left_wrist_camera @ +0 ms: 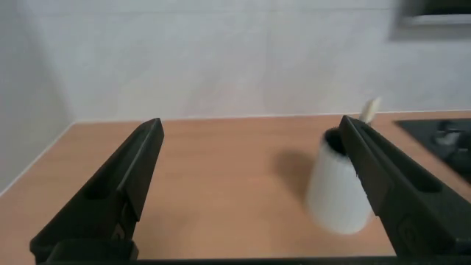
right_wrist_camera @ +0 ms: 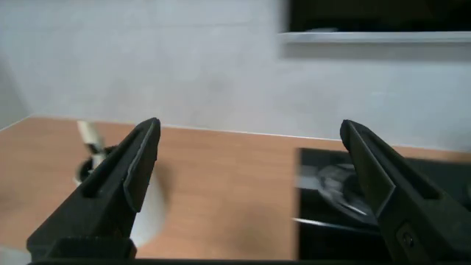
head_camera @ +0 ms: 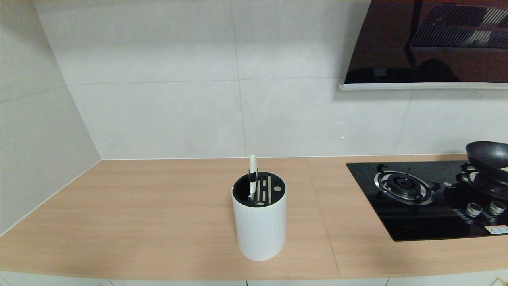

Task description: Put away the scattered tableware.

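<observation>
A utensil (head_camera: 252,173) stands upright in the white holder (head_camera: 260,226) on the counter (head_camera: 158,210), left of the stove (head_camera: 428,202). The left gripper (left_wrist_camera: 249,126) and right gripper (right_wrist_camera: 249,126) are spread wide, empty — the holder lies ahead, between them.

Counter (head_camera: 158,222): wood-grain, matt, smooth. Holder (head_camera: 260,226): white, vertically ribbed wall, matt, plastic-looking; its top is black. Handle (head_camera: 253,165) in it: pale, smooth, with a black band. Tiles (head_camera: 158,115): pale, smooth, faint sheen. Hob (head_camera: 420,222): glossy black glass. Burner ring (head_camera: 403,186) and knobs (head_camera: 474,209): bright metal. Pan (head_camera: 488,157): dark, dull sheen. Hood (head_camera: 397,47): glossy dark panel, reflective. Left gripper (left_wrist_camera: 249,129) and right gripper (right_wrist_camera: 250,129): matt black, plastic-looking.
</observation>
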`<state>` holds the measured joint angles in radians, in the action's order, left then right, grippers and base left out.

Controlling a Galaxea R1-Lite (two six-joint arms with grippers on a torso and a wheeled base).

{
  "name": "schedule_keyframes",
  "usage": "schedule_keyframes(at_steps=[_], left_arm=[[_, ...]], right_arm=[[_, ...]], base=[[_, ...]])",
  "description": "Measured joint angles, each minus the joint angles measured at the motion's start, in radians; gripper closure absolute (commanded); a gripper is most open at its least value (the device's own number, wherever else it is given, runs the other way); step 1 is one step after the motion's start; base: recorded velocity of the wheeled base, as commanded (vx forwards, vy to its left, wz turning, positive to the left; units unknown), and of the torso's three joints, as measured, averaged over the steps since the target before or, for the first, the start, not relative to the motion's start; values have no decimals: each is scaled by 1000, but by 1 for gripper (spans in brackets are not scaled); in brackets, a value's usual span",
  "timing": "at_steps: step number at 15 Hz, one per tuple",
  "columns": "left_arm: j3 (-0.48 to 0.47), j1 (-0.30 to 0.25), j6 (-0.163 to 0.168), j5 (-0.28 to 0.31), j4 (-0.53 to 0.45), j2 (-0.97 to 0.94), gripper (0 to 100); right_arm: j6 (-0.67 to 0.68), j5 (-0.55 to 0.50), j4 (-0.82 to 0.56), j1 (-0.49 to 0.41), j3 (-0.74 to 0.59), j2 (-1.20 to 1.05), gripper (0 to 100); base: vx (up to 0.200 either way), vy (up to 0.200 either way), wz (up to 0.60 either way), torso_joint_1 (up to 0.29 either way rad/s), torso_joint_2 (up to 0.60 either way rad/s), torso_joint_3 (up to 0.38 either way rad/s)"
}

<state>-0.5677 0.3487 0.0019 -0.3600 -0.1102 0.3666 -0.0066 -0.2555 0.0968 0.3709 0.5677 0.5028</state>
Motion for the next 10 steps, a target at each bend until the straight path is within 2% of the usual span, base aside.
schedule_keyframes(at_steps=[1,2,3,4,5,7,8,10], left_arm=[[18,-48,-1,14,-56,-81,0],[41,-94,-17,9,-110,-143,0],[63,-135,-63,-16,-128,-186,0],[82,-172,-94,-35,-132,-217,0],[97,-202,-101,-39,-132,-235,0],[144,-289,-94,-32,-133,-281,0],[186,-311,-85,-33,-129,-303,0],[336,-338,-57,-45,-75,-338,0]], right_arm=[[-11,7,-101,-46,-3,-109,0],[-18,7,-171,-89,-3,-197,0],[-20,-3,-221,-144,-1,-266,0],[-19,-11,-254,-205,1,-317,0],[-20,-6,-272,-252,1,-349,0],[-27,43,-324,-329,-17,-425,0],[-27,45,-340,-348,-36,-450,0],[-21,33,-337,-366,-92,-484,0]], base=[[0,0,0,0,0,0],[0,0,0,0,0,0],[0,0,0,0,0,0],[0,0,0,0,0,0],[0,0,0,0,0,0],[0,0,0,0,0,0],[0,0,0,0,0,0],[0,0,0,0,0,0]])
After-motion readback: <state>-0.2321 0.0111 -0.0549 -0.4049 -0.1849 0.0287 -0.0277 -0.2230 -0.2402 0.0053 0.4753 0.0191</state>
